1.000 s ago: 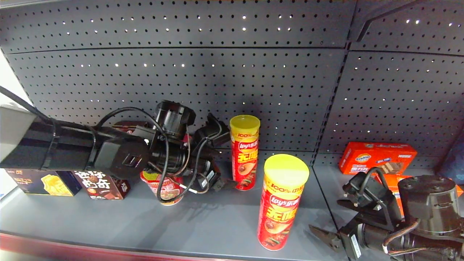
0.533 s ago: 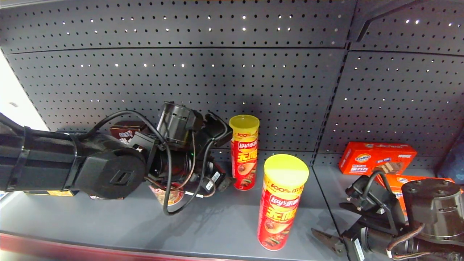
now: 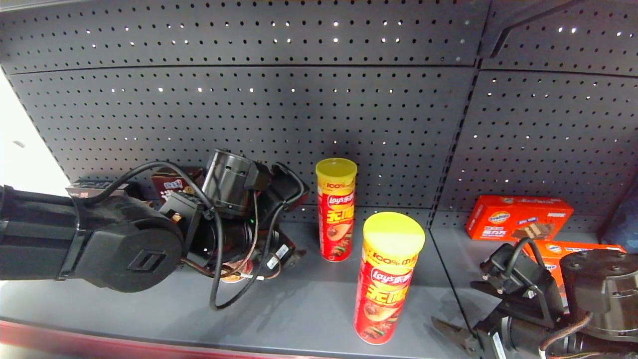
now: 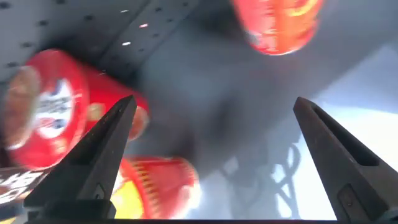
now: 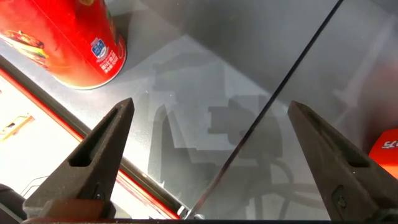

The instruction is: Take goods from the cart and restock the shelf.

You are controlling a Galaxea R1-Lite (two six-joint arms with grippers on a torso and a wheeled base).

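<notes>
Two red chip cans with yellow lids stand on the grey shelf [image 3: 299,309]: one at the back [image 3: 336,209], one nearer the front [image 3: 389,279]. My left gripper [image 3: 293,253] is low over the shelf, left of the back can, open and empty [image 4: 214,162]. A red noodle cup [image 3: 233,273] sits under its wrist, mostly hidden by cables; past the fingers the left wrist view shows red cups [image 4: 155,193] [image 4: 46,112]. My right gripper [image 3: 453,334] hangs open and empty [image 5: 211,162] at the shelf's front edge, right of the front can [image 5: 62,37].
Orange boxes [image 3: 518,217] lie on the right shelf section. Dark snack boxes [image 3: 172,182] stand at the back left, partly behind my left arm. A pegboard wall [image 3: 319,124] backs the shelf, and a red strip [image 5: 74,121] runs along its front edge.
My left arm has drawn back to the left, away from the back can, now covering the front-left boxes. The right arm has stayed put.
</notes>
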